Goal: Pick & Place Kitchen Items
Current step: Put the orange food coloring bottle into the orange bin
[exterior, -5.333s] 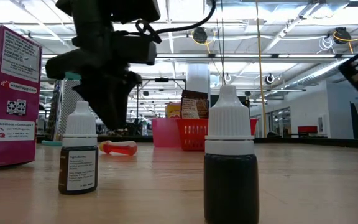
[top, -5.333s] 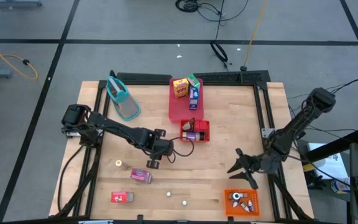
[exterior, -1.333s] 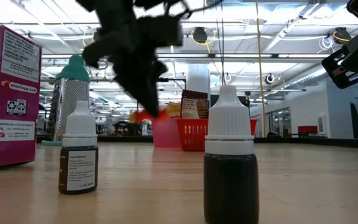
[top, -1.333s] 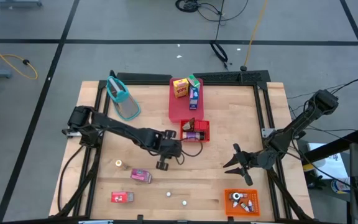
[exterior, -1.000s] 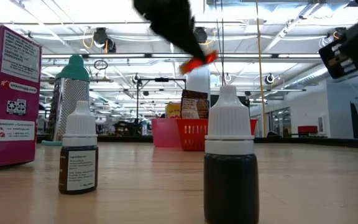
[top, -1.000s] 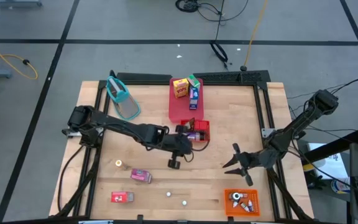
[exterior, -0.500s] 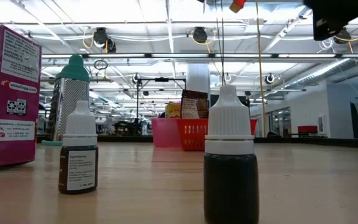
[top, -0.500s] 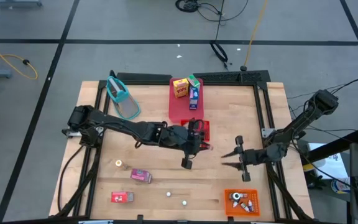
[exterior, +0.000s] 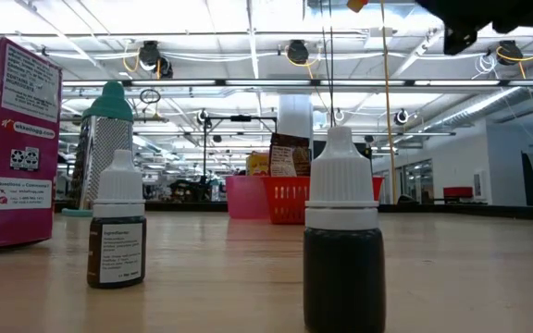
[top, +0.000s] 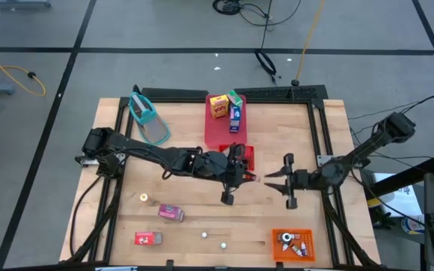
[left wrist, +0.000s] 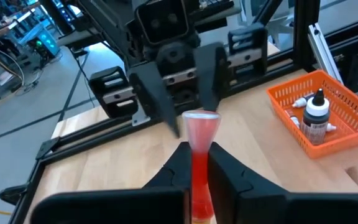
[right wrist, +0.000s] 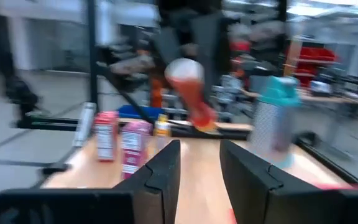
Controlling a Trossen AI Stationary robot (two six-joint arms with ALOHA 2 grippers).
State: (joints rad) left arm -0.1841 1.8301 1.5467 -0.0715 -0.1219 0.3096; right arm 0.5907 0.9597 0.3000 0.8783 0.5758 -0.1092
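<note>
The small red utensil [left wrist: 199,155] hangs in mid-air over the table's middle, pinched in the left gripper [top: 247,176] and thrust toward the right gripper [top: 271,181], whose parted fingers face it, seemingly for a handover.

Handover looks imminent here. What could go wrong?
1. The left gripper pinches the slim red piece low down, its free end pointing at the open right gripper. A misaligned close could knock it loose.
2. Both grippers meet above bare table; a drop would likely roll away.
3. The arms nearly touch, so overshoot risks collision.
</note>
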